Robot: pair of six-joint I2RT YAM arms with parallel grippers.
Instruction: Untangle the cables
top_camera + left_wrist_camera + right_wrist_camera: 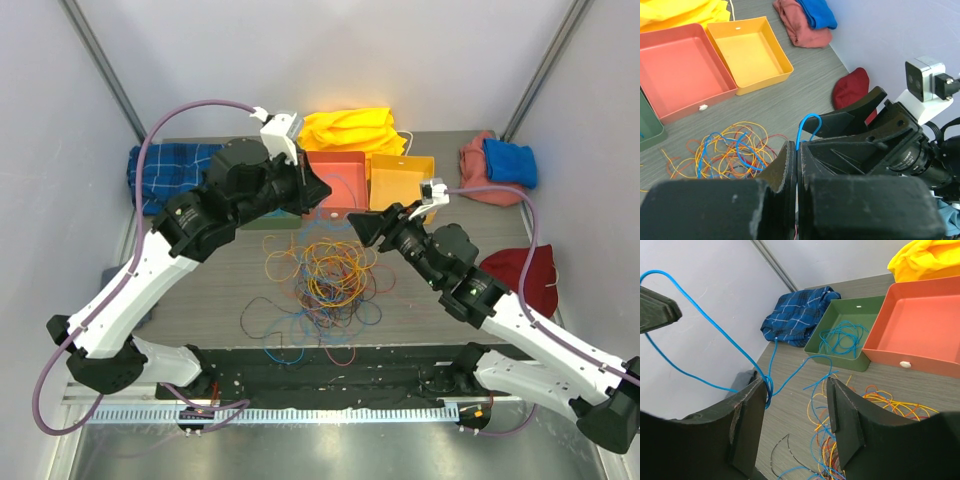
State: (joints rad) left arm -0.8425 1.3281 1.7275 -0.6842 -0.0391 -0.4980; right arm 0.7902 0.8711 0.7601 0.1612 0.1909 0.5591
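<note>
Nearest the arm bases, the main tangle of cables point(320, 275) lies on the table point(430, 320): orange, yellow, blue, red and purple loops, all mixed. Above it one blue cable point(810, 115) is lifted clear. The left gripper point(796, 165) has its fingers pressed together on it, with a short loop standing up past the tips. The right gripper point(795, 390) is spread with nothing pinched. The blue strand runs along the inner face of one of its fingers, and I can't tell where the far end goes. Beyond that is the green tray point(837, 360) with a few blue cables in it, then the red tray point(920, 364) and the yellow tray point(747, 50). My read: the step in hand is freeing this blue one and dropping it with the other blues. To do it well, close the right jaws on the strand low down near the pile, then slide along it rather than yank, with the left holding tension upward. Watch for orange or yellow loops riding up with it, and if they lift, stop and let them fall. Close before the strand slips off that finger edge.
</note>
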